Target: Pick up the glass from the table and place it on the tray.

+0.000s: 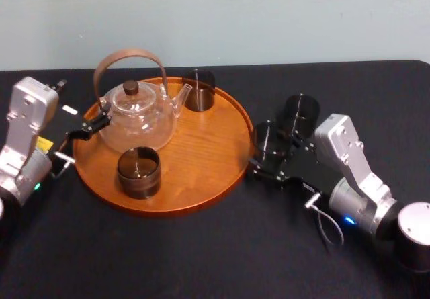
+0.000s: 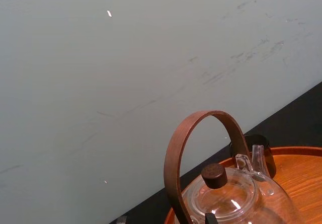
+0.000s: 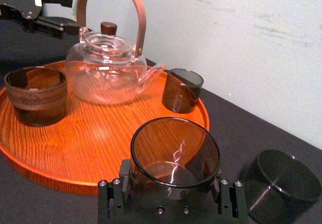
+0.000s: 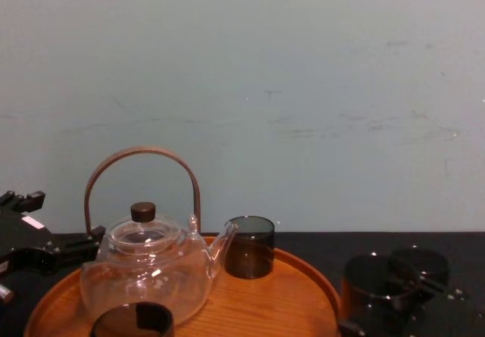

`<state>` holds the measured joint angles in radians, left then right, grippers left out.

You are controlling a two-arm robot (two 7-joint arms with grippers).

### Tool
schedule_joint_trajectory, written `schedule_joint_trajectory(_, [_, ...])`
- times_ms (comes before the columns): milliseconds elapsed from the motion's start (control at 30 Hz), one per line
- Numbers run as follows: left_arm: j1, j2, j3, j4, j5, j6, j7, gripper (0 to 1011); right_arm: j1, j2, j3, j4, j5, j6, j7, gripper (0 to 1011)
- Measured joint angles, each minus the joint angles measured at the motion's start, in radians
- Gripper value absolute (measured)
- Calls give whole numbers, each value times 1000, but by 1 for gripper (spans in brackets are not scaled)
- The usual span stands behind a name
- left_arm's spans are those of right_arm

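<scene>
- Two dark fingers of the right pincer [image 3: 173, 181] are closing on the glass [image 3: 175, 148] low on its wall. They are holding it from both sides with its mouth upward, likely so it stays level for the carry.
- Straight ahead of that pincer, the tray [image 1: 201, 152] is lying with its rim just beside the held glass. Whether the glass is resting on the table [image 1: 201, 259] or is slightly lifted cannot be told.
- Just behind and outward of the right pincer, a spare glass [image 1: 300, 113] is standing on the table, close to the held one.
- Beyond the rim, the teapot [image 1: 138, 114], a near glass [image 1: 139, 171] and a far glass [image 1: 199, 89] are occupying the tray's far and left parts. Bare wood is showing nearest the right pincer, which looks like the natural spot for setting down.
- Judging by this, the grasp is made, and the lift over the low rim is the step in hand.
- Across the tray, the left pincer [image 1: 99, 123] is waiting with its fingers apart and nothing between them, close beside the teapot.
- A yellow label [image 1: 44, 144] and a white sticker [image 1: 69, 109] are showing on the left arm, but no writing or brand can be read.
</scene>
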<state>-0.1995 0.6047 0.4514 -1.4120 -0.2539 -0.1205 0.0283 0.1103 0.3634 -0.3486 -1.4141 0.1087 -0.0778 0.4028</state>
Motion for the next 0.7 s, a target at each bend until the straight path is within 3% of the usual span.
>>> schedule_joint_trajectory(700, [0,0,0,0,0,0,0,1009,141,-86,-79,101,-29,38,0,924])
